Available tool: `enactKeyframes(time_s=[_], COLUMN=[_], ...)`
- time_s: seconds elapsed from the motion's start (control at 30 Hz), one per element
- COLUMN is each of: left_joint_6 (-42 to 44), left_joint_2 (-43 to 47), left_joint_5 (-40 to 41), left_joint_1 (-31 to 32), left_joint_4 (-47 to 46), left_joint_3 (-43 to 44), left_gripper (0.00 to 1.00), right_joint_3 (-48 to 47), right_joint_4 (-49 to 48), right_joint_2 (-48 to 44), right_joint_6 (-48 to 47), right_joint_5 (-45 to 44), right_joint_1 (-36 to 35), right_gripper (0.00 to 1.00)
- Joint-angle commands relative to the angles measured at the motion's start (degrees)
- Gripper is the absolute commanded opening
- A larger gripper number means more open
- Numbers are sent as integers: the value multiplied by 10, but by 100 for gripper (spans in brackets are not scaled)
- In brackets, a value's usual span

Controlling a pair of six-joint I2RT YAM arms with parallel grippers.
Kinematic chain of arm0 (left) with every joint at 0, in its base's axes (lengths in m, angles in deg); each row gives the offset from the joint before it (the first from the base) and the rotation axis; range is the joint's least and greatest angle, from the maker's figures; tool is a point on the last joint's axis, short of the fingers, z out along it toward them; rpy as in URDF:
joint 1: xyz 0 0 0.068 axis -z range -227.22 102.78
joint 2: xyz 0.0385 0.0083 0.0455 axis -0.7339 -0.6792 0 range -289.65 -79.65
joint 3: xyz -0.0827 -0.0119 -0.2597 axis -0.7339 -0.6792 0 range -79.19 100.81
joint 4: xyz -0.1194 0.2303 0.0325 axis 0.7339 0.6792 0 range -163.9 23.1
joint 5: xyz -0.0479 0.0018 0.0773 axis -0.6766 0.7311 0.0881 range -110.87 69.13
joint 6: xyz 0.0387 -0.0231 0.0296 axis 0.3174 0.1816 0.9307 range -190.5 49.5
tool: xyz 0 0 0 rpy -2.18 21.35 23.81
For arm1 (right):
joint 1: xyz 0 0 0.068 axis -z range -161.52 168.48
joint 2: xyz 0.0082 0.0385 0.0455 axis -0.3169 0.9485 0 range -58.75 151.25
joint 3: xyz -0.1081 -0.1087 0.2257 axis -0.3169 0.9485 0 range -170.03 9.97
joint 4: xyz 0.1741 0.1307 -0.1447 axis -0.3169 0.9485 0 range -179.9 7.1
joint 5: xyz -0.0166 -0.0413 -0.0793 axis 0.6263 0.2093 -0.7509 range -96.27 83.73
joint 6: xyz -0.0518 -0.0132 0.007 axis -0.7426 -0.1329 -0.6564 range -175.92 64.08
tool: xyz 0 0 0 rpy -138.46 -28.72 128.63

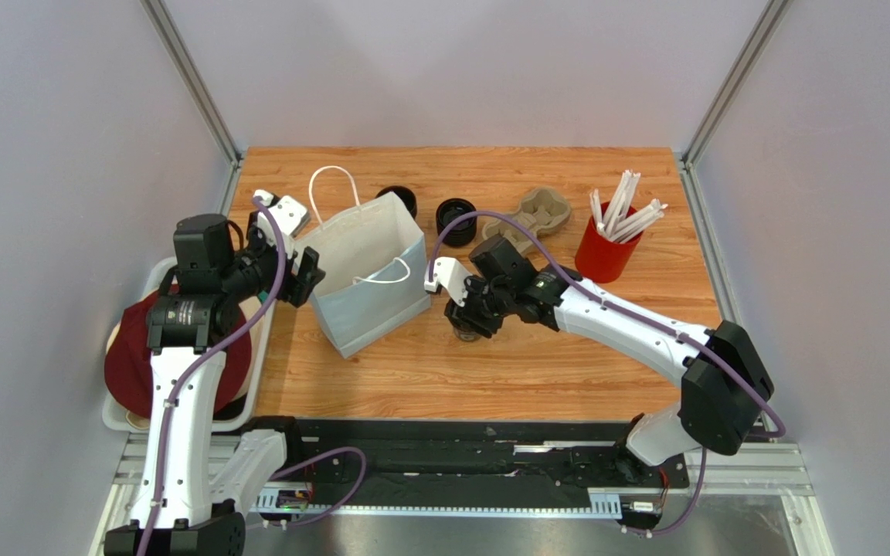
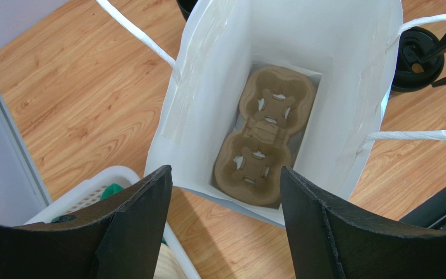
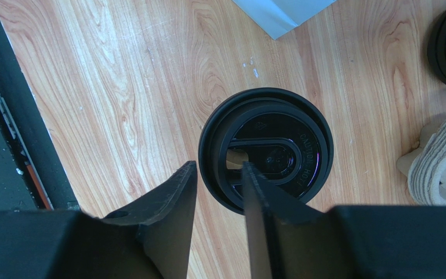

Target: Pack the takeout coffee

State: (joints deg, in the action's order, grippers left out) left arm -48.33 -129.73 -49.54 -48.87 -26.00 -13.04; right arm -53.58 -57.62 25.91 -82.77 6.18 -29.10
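1. The takeout coffee (image 3: 277,145) is standing lidded on the worktop (image 3: 120,87), near the white paper bag (image 2: 347,87).
2. The right end effector (image 3: 219,168) is sitting over it, part-narrowed, with one finger outside the lid's rim and the other lying across the lid. It is not gripping yet.
3. I am judging this bite off-centre, so I am aiming to lift slowly and straight up, keeping the cup upright.
4. The left end effector (image 2: 225,174) is hanging spread wide over the bag mouth, holding nothing.
5. I am targeting a socket of the cardboard carrier (image 2: 266,133) lying in the bag's bottom.
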Motion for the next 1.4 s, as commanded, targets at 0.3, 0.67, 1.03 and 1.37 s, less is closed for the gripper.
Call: enactKeyframes(time_s=[0.3,0.67,1.03,1.37], left_joint_6=[-12,-10,22,87], left_joint_2=[2,1,-15,-51], left_joint_5=[-24,-35,-126,-205], left_joint_1=[-5,-6,-5,-5], left_joint_4=[-15,-14,28,96], left_joint_3=[-1,-1,41,144], left_gripper=[77,77,77,81], right_joint_3=[-5,-8,-48,-111], right_joint_4=[-21,-16,25,106], right_joint_2=[16,9,-11,-41], right_joint_6=[-5,-6,16,33], right_joint_5=[-11,-13,-7,35], right_joint_1=[-2,-2,26,106], right_gripper=[27,0,0,0])
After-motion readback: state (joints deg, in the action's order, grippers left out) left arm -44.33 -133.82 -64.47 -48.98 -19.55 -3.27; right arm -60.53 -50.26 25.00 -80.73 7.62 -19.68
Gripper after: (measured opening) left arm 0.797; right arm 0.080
